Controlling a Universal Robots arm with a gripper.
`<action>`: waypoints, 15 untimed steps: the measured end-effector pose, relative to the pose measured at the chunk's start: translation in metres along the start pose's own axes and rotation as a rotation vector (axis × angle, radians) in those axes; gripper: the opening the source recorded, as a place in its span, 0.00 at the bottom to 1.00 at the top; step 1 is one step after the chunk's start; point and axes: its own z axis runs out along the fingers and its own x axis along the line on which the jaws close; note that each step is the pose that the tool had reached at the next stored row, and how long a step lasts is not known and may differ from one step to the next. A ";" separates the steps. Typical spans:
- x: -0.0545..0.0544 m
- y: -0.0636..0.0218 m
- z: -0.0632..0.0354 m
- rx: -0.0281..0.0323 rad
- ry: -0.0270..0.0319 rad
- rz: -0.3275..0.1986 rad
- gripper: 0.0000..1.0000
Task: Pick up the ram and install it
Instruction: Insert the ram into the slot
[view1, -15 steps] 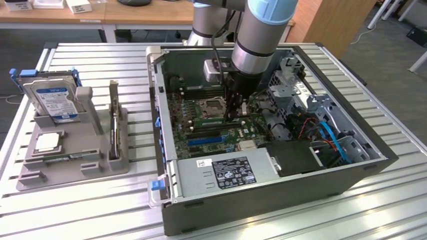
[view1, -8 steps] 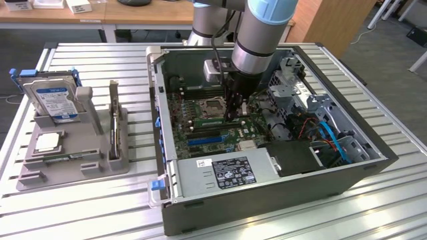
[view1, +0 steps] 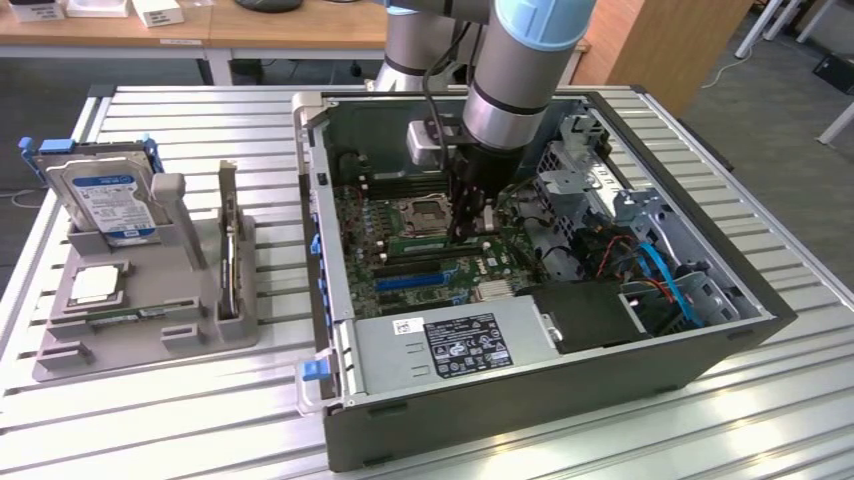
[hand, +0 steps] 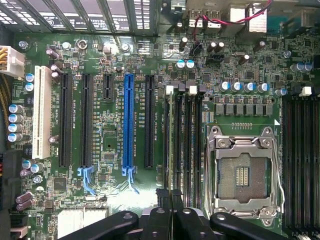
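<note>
1. The ram (hand: 171, 150) is pinched edge-on in the gripper (hand: 172, 216), whose fingers (hand: 159, 220) are pressed together on it. From the wrist it reads as a thin green line running straight out from the fingertips along one of the black slots (hand: 186, 145).
2. I judge the step in hand to be seating it. I can't tell whether its lower edge is already in the slot or just above, since the edge-on view hides that.
3. To do it well I'd keep the stick plumb and parallel to the slot and match its notch to the slot's key. I'd also make sure the white latches (hand: 169, 89) at the far end are open, then press straight down and evenly, never sideways.
4. The stick is thin, stiff board. It would likely flex or chip if forced in crooked.
5. Just beside the gripper sits the socket (hand: 242, 175), a square bright-metal frame with a wire lever and fine contacts in the middle. I'd stay off it.
6. On the gripper's other side are long ribbed plastic slots, black apart from one glossy blue slot (hand: 128, 120) and one cream-white one, on the matte green board (hand: 112, 130).
7. Around the arm (view1: 521, 70) stands the open case (view1: 534, 400), grey sheet steel. Well away, at the exterior view's left, a grey plastic holder (view1: 147, 330) keeps the drive (view1: 107, 200) upright.
</note>
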 end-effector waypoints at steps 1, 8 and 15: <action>0.000 0.0002 0.0000 0.0000 0.0000 0.000 0.12; 0.000 0.0002 0.0008 0.0000 0.0000 0.000 0.12; 0.000 0.0002 0.0013 0.0000 0.0000 0.000 0.12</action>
